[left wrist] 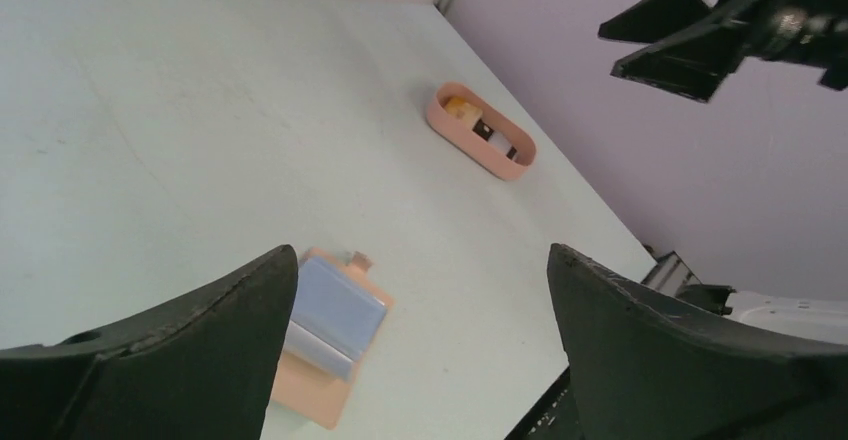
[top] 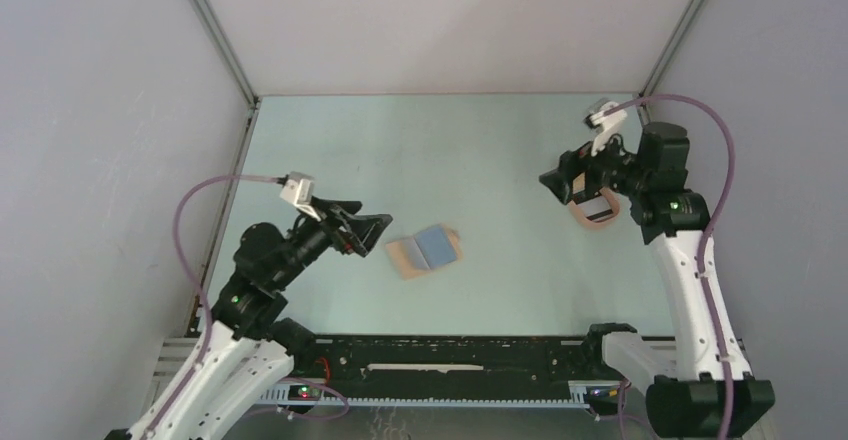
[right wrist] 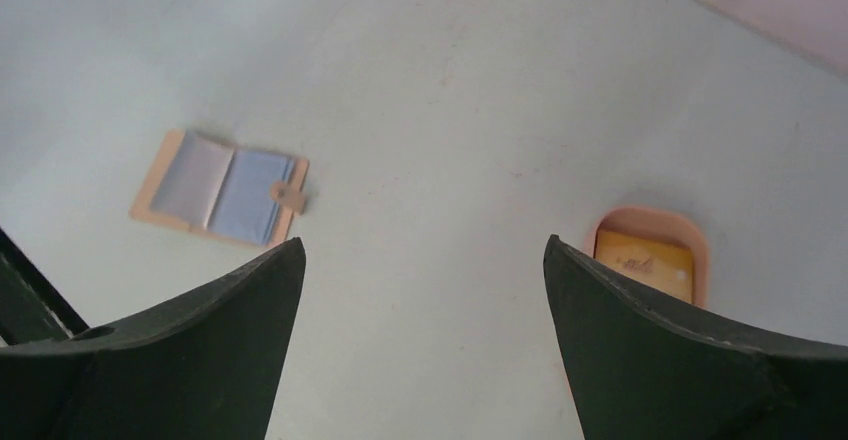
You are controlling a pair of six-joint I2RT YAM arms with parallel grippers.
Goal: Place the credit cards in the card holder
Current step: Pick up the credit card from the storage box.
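Observation:
The tan card holder (top: pixel 408 258) lies open and flat at mid-table, also in the left wrist view (left wrist: pixel 312 388) and the right wrist view (right wrist: pixel 160 175). A light blue-grey face fills its right half; I cannot tell if it is a card tucked in or the holder's own sleeves. Credit cards sit in a tray at the right: a yellowish one (right wrist: pixel 645 258) (left wrist: pixel 456 106) and a black-and-white one (left wrist: pixel 492 134). My left gripper (top: pixel 376 232) (left wrist: pixel 421 252) hovers open just left of the holder, empty. My right gripper (top: pixel 558 187) (right wrist: pixel 420 250) hangs open and empty beside the tray.
The peach-pink oval tray (top: pixel 598 223) (left wrist: pixel 500 165) (right wrist: pixel 650 218) stands by the right wall, partly hidden under the right arm in the top view. Grey walls close in the table on the left, back and right. A black rail (top: pixel 450 355) runs along the near edge.

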